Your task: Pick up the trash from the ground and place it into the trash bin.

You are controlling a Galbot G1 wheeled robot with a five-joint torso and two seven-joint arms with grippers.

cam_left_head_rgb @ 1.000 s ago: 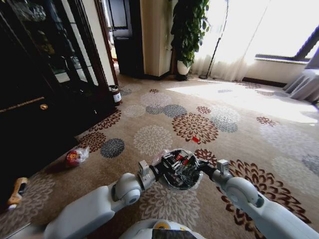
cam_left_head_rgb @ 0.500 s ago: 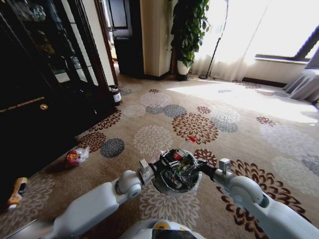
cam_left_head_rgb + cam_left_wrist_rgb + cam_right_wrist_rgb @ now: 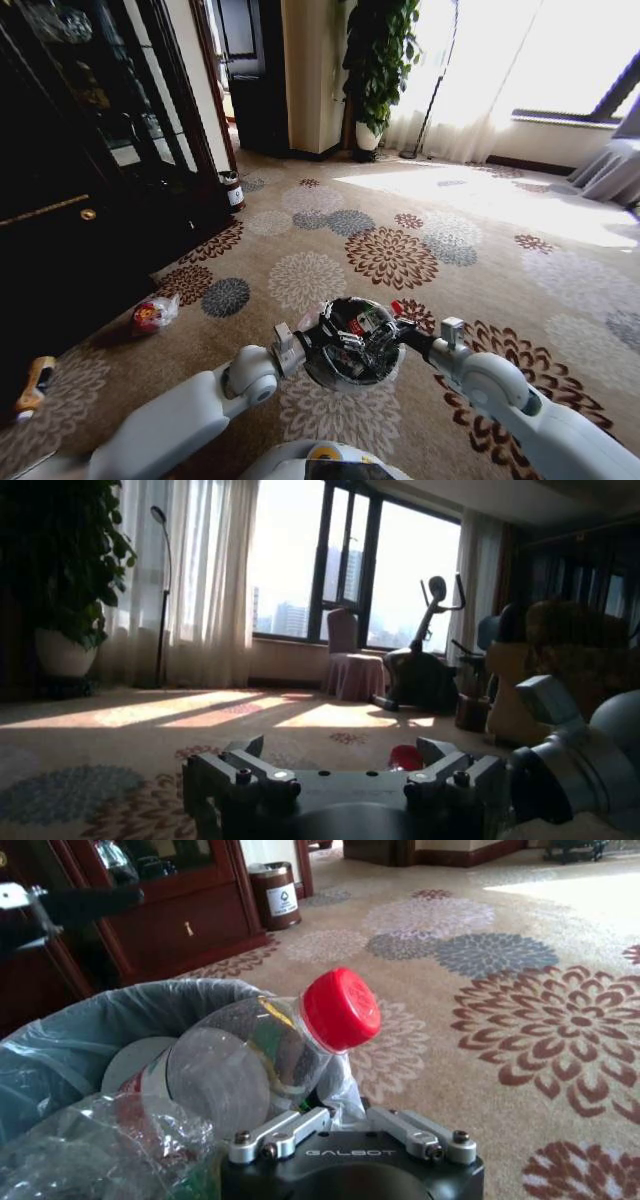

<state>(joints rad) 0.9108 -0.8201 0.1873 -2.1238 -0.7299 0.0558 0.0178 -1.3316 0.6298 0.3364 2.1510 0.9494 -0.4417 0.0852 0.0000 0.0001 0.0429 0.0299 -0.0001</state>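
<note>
Beige carpet with big flower rosettes covers the floor, and everything below is placed from the trash bin, which sits low in the head view between the two arms. Left of the bin, a dark wooden cabinet runs along the wall. Far beyond the bin, a tall potted plant stands by the bright curtained window. Also beyond the bin, at the cabinet's far end, stands a small brown waste can.

The bin itself is round and dark, lined with a translucent greyish bag and packed with crumpled litter. The left gripper is at the bin's left rim. The left wrist view shows its fingers spread apart. The right gripper is at the bin's right rim. Its fingers also stand apart, with the liner's edge just in front of them.

A clear plastic bottle lies in the bin on the right gripper's side, its red cap poking over the rim. Well left of the bin, a red-and-white plastic bag lies on the carpet near the cabinet. Farther left lies an orange-topped piece.
</note>
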